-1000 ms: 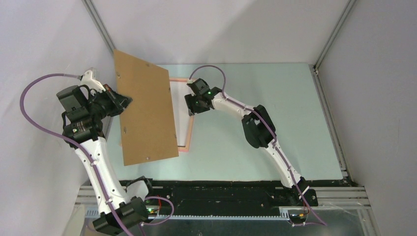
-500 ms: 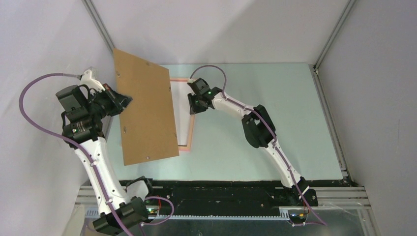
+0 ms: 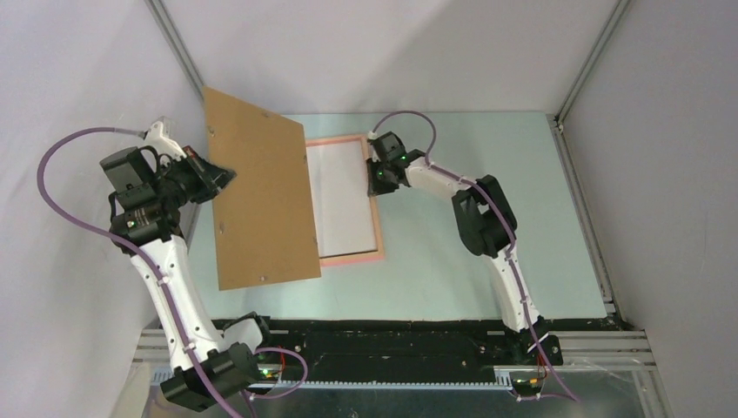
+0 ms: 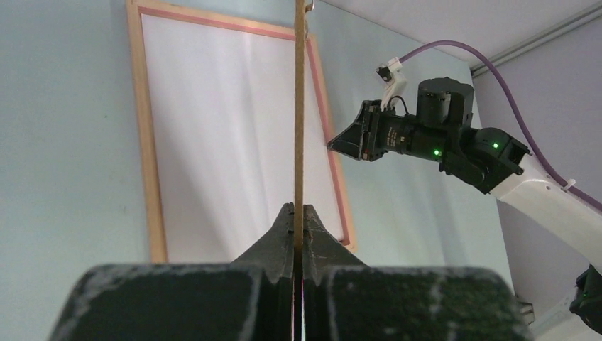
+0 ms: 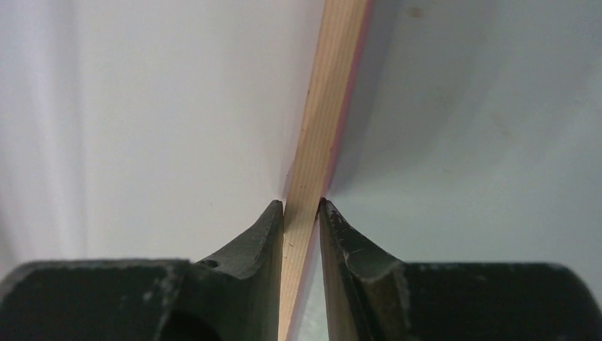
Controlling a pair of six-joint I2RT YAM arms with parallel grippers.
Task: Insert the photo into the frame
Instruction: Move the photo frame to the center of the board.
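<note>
Frame [image 3: 351, 259] is lying flat on the table [image 3: 487, 139], right under the R gripper [image 3: 372, 179]. R gripper is reaching down onto the frame's long rail, near that rail's middle. In its wrist view both fingers [image 5: 248, 249] are pressing the pale wood rail from either side. The jaws are standing only a rail's thickness apart, so it's gripping the frame [image 5: 312, 142].

A white surface [image 3: 341, 196] is filling the frame's opening, on the left-finger side of the R gripper [image 5: 302, 206]. No print is showing on it, so can't tell if it's the photo's back. Bare table is lying on the other finger's side.

L gripper [image 3: 224, 177] is sitting well apart from the R one, across the frame. Its jaws are closed tight on the edge of a brown backing board [image 3: 261, 200] and are holding it up off the table, tilted. The board is sticking out from the fingertips toward the R gripper. From L wrist cam the board [image 4: 299, 106] is showing edge-on, running straight out from the L gripper [image 4: 299, 213], w/ frame [image 4: 145, 142] below and R gripper [image 4: 334, 145] beyond it.
</note>
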